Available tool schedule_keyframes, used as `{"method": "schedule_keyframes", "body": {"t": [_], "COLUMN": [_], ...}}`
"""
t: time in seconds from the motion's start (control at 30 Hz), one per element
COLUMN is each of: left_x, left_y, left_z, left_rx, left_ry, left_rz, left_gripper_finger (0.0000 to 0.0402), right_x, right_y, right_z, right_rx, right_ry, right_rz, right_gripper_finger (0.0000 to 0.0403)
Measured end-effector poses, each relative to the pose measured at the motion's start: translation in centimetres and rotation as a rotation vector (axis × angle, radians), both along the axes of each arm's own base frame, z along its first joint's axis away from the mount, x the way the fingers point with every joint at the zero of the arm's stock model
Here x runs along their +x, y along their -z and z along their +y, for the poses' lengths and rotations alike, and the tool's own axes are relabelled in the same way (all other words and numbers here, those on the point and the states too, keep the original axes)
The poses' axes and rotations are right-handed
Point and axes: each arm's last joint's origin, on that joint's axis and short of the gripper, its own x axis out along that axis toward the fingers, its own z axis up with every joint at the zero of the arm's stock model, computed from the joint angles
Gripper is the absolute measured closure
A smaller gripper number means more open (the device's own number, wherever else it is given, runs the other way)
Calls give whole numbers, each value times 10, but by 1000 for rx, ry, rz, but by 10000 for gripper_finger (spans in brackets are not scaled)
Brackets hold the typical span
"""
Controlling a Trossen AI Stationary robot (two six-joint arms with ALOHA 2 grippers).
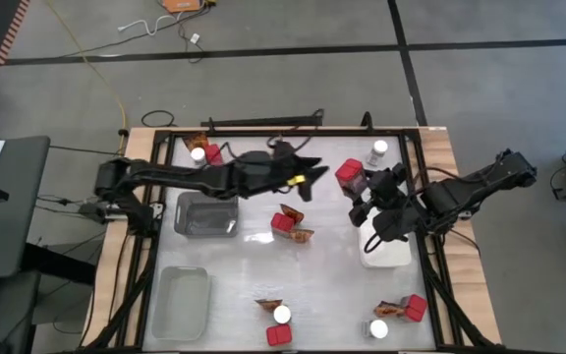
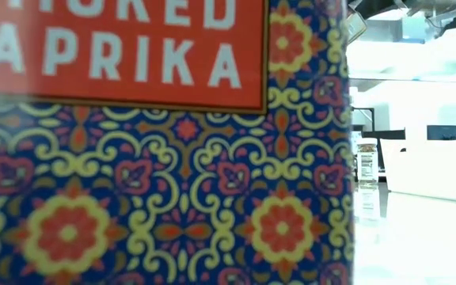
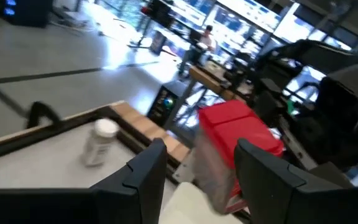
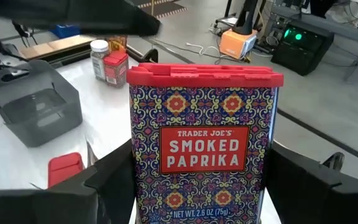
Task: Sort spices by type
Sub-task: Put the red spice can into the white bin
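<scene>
Right gripper (image 4: 201, 180): grasped a red-lidded smoked paprika tin (image 4: 202, 134), held up between its fingers above the right-middle of the surface (image 1: 332, 285), beside the white tray (image 1: 386, 251).
Left gripper (image 1: 308, 179): hovered over the far middle of the surface, fingers part-spread with nothing between them.
Sorted so far: little, by the look of it; the grey tray (image 1: 205, 214) and the clear tray (image 1: 182, 300) at the left looked empty.
Left to do: red boxes, white-lidded jars and orange packets lay mixed in clusters at the far left (image 1: 202, 150), the centre (image 1: 289, 224), the near middle (image 1: 277, 320) and the near right (image 1: 399, 315); one jar (image 1: 378, 152) stood alone at the far right.
</scene>
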Motion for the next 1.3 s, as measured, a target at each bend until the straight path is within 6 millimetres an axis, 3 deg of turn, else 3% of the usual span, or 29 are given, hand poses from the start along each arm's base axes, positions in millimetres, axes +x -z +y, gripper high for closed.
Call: {"method": "schedule_keyframes", "body": {"t": [0.17, 0.5, 0.97, 1.2, 1.3], "left_x": [20, 20, 19, 19, 19], "left_y": [-4, -22, -16, -13, -11], "left_z": [-1, 0, 0, -1, 0], "left_rx": [-17, -7, 38, 75, 51], "left_ry": [72, 71, 4, -9, -12], "left_rz": [-1, -25, 56, 95, 108], "left_gripper_finger": [197, 129, 127, 128, 146], "right_x": [0, 3, 38, 42, 42], "right_y": [-1, -1, -4, -6, -6], "right_z": [0, -6, -7, -8, -8], "right_rx": [1, 4, -148, -148, -140], "right_ry": [-2, 27, -33, -37, -45], "right_rz": [-1, -4, 33, 15, 20], "right_gripper_finger": [85, 85, 85, 85, 85]}}
